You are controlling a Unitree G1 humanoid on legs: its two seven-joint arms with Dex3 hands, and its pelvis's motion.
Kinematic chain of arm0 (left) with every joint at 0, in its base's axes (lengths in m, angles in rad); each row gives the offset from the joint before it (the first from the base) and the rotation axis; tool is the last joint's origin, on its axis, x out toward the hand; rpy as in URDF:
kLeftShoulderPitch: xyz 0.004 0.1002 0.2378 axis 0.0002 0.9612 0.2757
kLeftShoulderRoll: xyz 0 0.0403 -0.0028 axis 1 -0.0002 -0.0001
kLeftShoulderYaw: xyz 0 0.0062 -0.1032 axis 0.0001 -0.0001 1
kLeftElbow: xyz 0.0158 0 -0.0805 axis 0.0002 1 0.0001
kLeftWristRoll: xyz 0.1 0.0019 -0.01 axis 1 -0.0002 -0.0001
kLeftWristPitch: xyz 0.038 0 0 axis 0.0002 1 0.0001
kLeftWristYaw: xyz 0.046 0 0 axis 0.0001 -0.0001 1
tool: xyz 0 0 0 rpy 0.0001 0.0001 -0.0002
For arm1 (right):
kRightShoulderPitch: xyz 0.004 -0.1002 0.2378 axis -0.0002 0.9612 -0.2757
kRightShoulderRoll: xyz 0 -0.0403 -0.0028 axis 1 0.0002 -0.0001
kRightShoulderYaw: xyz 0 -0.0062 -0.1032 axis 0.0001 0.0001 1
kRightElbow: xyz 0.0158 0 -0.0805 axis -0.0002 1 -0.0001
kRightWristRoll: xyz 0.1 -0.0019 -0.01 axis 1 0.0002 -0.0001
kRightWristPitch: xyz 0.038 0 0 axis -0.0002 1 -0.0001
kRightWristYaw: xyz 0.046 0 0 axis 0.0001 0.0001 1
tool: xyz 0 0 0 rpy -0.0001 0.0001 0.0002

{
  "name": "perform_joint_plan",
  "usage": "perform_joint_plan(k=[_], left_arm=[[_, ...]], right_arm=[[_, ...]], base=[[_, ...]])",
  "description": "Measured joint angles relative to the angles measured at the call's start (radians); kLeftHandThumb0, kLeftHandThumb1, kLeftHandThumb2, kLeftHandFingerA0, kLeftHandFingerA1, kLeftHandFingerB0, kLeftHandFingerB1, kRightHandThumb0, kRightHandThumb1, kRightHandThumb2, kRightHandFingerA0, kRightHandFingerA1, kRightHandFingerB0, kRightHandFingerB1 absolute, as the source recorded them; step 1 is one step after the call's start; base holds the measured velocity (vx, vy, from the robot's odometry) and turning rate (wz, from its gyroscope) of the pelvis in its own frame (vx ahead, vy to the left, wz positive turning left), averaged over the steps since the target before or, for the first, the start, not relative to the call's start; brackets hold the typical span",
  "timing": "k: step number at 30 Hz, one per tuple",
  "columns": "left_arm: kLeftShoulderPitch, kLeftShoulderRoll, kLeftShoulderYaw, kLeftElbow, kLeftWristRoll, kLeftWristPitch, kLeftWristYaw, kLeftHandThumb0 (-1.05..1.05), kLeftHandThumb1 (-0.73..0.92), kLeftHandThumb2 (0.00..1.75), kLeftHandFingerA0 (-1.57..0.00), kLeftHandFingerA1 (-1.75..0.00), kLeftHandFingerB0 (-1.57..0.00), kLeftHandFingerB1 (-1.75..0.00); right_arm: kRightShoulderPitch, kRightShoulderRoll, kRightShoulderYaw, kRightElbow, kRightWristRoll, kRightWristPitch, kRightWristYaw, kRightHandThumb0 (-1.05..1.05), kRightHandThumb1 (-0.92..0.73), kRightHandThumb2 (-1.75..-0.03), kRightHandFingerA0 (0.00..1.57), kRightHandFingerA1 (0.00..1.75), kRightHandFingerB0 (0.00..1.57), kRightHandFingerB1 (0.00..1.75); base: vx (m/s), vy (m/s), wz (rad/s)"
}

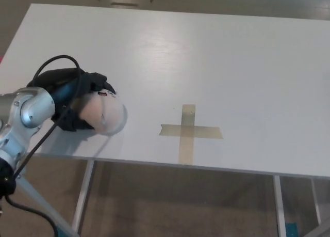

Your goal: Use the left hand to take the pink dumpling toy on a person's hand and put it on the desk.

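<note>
The left hand (77,100) has its black fingers (100,84) wrapped around the far and left sides of the dumpling (103,115), which sits low over the near-left part of the desk (232,66), left of the tape cross (188,131); whether it already touches the top I cannot tell. The toy looks like a light, soft, plush-like ball, pale pink, likely to give under the grip and unlikely to break or slip. The hold around its back half seems sound; a soft release should do. It is nearly round, so its long axis is weak, running roughly left to right, its bare rounded end towards the cross. The right hand is out of sight.
</note>
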Motion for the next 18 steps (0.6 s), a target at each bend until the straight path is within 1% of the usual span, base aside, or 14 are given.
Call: perform_joint_plan(k=[1,2,5,6,7,8,12,14,18], left_arm=[[-0.008,-0.001,-0.003,0.006,-0.001,0.004,-0.013,-0.62,0.40,0.75,-0.02,-0.27,-0.09,-0.26],[-0.008,-0.001,-0.003,0.006,-0.001,0.004,-0.013,-0.64,0.41,0.75,-0.06,-0.25,-0.08,-0.26],[-0.026,-0.013,-0.019,0.031,0.000,0.027,-0.060,-0.67,0.41,0.76,-0.06,-0.25,-0.08,-0.26],[-0.028,-0.016,-0.024,0.035,0.000,0.035,-0.074,-0.64,0.40,0.82,0.00,-0.27,-0.09,-0.30],[-0.028,-0.016,-0.024,0.035,0.000,0.035,-0.075,-0.64,0.40,0.82,0.00,-0.27,-0.09,-0.30],[-0.027,-0.016,-0.026,0.035,0.000,0.038,-0.081,-0.67,0.40,0.82,-0.03,-0.26,-0.04,-0.28],[-0.015,-0.013,-0.023,0.012,-0.003,0.047,-0.096,-0.66,0.39,0.82,-0.03,-0.25,-0.03,-0.27],[-0.009,-0.012,-0.019,0.001,-0.006,0.049,-0.102,-0.66,0.39,0.82,-0.03,-0.25,-0.03,-0.26],[-0.007,-0.001,-0.002,-0.012,-0.010,0.057,-0.127,-0.65,0.38,0.82,-0.02,-0.25,-0.02,-0.26]], right_arm=[[0.000,0.000,0.000,0.000,0.000,0.000,0.000,-0.22,-0.69,-0.61,0.61,0.44,0.52,0.42],[0.000,0.000,0.000,0.000,0.000,0.000,0.000,-0.22,-0.69,-0.61,0.61,0.44,0.52,0.42],[0.000,0.000,-0.002,0.000,0.000,0.001,0.000,-0.23,-0.69,-0.61,0.61,0.44,0.52,0.42],[0.001,0.000,-0.003,0.001,0.000,0.001,0.000,-0.23,-0.69,-0.61,0.61,0.44,0.52,0.42],[0.001,0.000,-0.003,0.001,0.000,0.001,0.000,-0.23,-0.69,-0.61,0.61,0.44,0.52,0.42],[0.003,0.000,-0.004,0.001,0.001,0.001,0.001,-0.22,-0.69,-0.61,0.60,0.44,0.51,0.41],[0.013,0.000,-0.005,0.001,0.001,0.001,0.002,-0.22,-0.69,-0.61,0.60,0.44,0.52,0.42],[0.017,0.000,-0.005,0.001,0.000,0.001,0.002,-0.22,-0.69,-0.61,0.61,0.44,0.56,0.43],[0.024,0.001,0.000,0.002,-0.001,0.001,0.002,-0.23,-0.69,-0.61,0.61,0.44,0.55,0.43]], base=[[0.00,0.000,0.00],[0.00,0.000,0.00],[0.00,0.000,0.00],[0.00,0.000,0.00],[0.00,0.000,0.00],[0.00,0.000,0.00],[0.00,0.000,0.00],[0.00,0.000,0.00],[0.00,0.000,0.00]])
